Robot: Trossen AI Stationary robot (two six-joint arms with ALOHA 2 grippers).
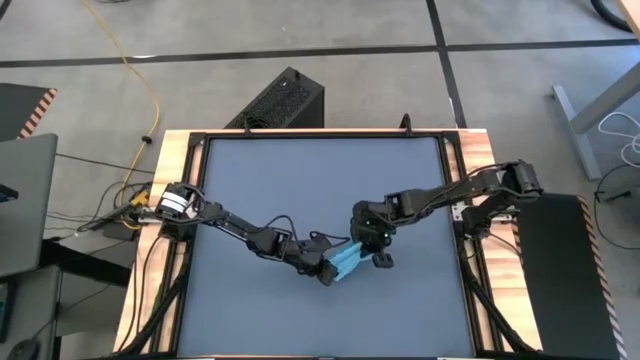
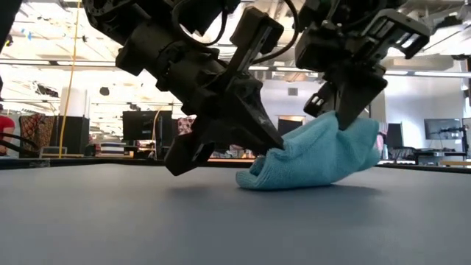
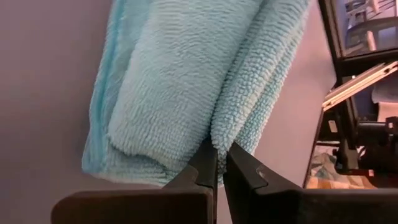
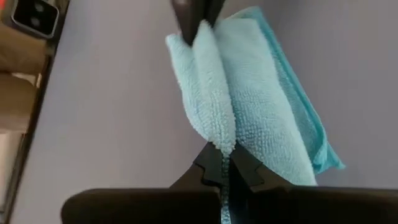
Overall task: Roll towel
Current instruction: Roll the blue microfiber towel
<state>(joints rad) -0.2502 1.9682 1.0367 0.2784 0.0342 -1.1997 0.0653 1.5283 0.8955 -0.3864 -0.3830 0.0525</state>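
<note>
The towel (image 1: 347,262) lies bunched in a loose fold on the dark grey table (image 1: 300,180), between the two claws and touching both. The left claw (image 3: 220,163) has its fingers pressed together on a fold at one end of the towel, down low by the tabletop. The right claw (image 4: 225,160) pinches a ridge of the cloth at the opposite end, holding that end a little higher (in the low view the towel slopes up toward it). Seen from the right wrist, the left claw's dark tip grips the far end of the same ridge. No brand, label or writing can be read on the towel or the arms.
</note>
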